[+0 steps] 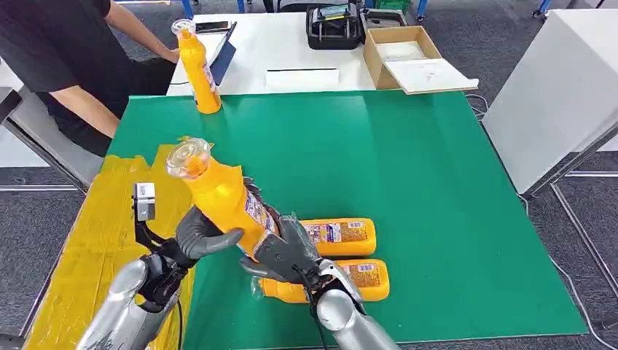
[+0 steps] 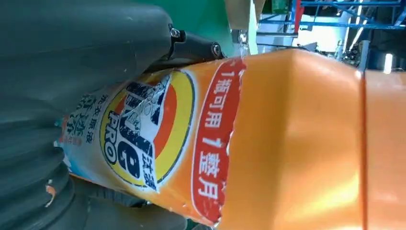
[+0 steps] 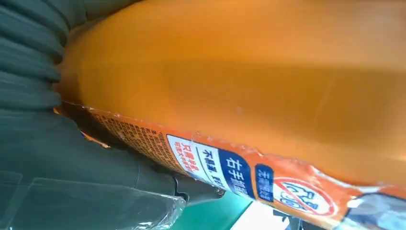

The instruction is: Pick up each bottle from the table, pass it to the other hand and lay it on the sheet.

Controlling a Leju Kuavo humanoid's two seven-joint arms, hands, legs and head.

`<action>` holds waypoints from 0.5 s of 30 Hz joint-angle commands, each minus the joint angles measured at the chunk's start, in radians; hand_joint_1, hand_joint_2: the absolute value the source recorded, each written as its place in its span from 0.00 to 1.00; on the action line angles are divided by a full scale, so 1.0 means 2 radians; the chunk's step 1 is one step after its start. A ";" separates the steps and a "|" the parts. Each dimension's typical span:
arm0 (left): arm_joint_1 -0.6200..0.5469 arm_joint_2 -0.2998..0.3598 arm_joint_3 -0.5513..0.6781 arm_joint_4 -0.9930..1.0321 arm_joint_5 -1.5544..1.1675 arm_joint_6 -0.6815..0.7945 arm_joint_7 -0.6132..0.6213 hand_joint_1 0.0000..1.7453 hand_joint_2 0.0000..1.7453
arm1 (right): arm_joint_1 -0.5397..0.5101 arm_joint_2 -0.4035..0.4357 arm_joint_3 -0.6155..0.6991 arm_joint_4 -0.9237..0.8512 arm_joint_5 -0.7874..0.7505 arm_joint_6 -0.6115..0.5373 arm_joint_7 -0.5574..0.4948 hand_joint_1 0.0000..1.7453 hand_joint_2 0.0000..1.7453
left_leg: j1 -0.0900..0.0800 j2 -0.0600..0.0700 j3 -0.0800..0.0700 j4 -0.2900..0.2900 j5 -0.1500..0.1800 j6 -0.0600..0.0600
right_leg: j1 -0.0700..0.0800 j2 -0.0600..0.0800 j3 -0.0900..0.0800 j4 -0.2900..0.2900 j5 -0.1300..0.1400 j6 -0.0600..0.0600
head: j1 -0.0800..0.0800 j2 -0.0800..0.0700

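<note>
Both the left hand (image 1: 208, 237) and the right hand (image 1: 280, 251) grasp one tilted orange bottle (image 1: 218, 193) (cap up) above the green sheet's (image 1: 408, 146) near-left corner.

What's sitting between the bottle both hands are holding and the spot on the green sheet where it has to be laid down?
Two bottles already lie on the green sheet just right of the held bottle, beside the right hand. The sheet beyond them looks bare. Another bottle stands at the far left corner, apart from the path.
</note>
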 commanded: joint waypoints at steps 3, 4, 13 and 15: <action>0.010 0.001 -0.024 0.004 0.029 -0.014 0.004 1.00 1.00 | -0.034 -0.015 0.022 0.012 0.000 -0.001 0.003 1.00 1.00 | 0.000 0.000 0.001 0.000 -0.001 -0.001 | 0.000 -0.001 0.001 0.000 -0.001 0.000 | 0.000 0.000; 0.013 0.003 -0.015 0.004 0.034 -0.014 0.001 1.00 1.00 | -0.033 -0.017 0.017 -0.001 -0.003 -0.006 0.002 1.00 1.00 | 0.000 0.000 0.001 0.000 0.000 -0.001 | 0.000 -0.001 0.001 0.000 0.000 0.000 | 0.000 0.000; 0.015 0.004 0.004 0.013 0.047 -0.016 -0.002 1.00 1.00 | -0.029 -0.027 0.004 -0.035 -0.011 -0.022 -0.007 0.05 1.00 | 0.000 0.000 0.001 0.000 0.000 -0.001 | 0.000 -0.001 0.001 0.000 0.000 0.000 | 0.000 0.000; 0.014 0.008 0.019 0.026 0.057 -0.022 -0.002 1.00 1.00 | -0.027 -0.036 -0.010 -0.066 -0.033 -0.010 -0.003 0.00 0.00 | 0.000 0.000 0.002 0.001 -0.001 -0.001 | 0.000 -0.002 0.003 0.001 -0.001 0.000 | 0.000 0.000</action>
